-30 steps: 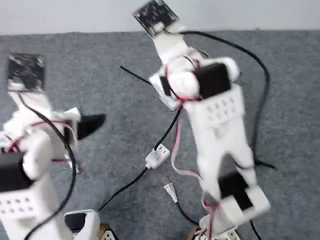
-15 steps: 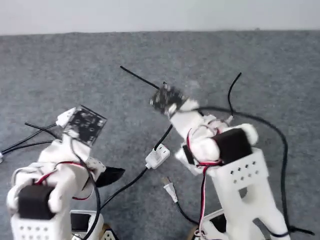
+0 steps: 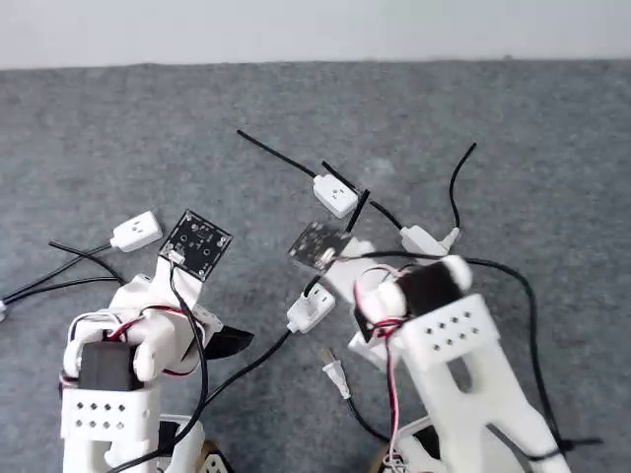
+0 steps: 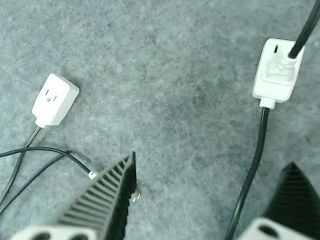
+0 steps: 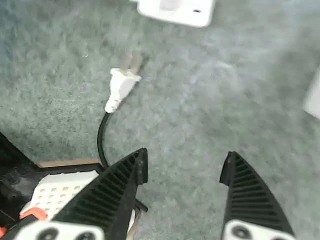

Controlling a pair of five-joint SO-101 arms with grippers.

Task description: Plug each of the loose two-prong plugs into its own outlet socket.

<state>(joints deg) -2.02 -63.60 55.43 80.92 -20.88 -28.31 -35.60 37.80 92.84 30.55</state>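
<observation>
Loose plug: a white two-prong plug [image 5: 121, 84] lies flat on the grey worktop [image 3: 148, 128], prongs bare, with its black cord running back toward the arm bases.
Centre socket: a white outlet block [image 3: 310, 310] lies near the loose plug, apart from it, with a black cord's plug in its face.
Other sockets: left socket [image 3: 137, 231], far socket [image 3: 335, 195] and right socket [image 3: 422, 239] lie scattered on the worktop.
Right gripper [image 5: 186, 152]: jaws spread, holding nothing, above the worktop near the loose plug.
Left gripper [image 4: 211, 161]: jaws wide apart, empty, above the worktop between the left socket and the outlet block.
</observation>
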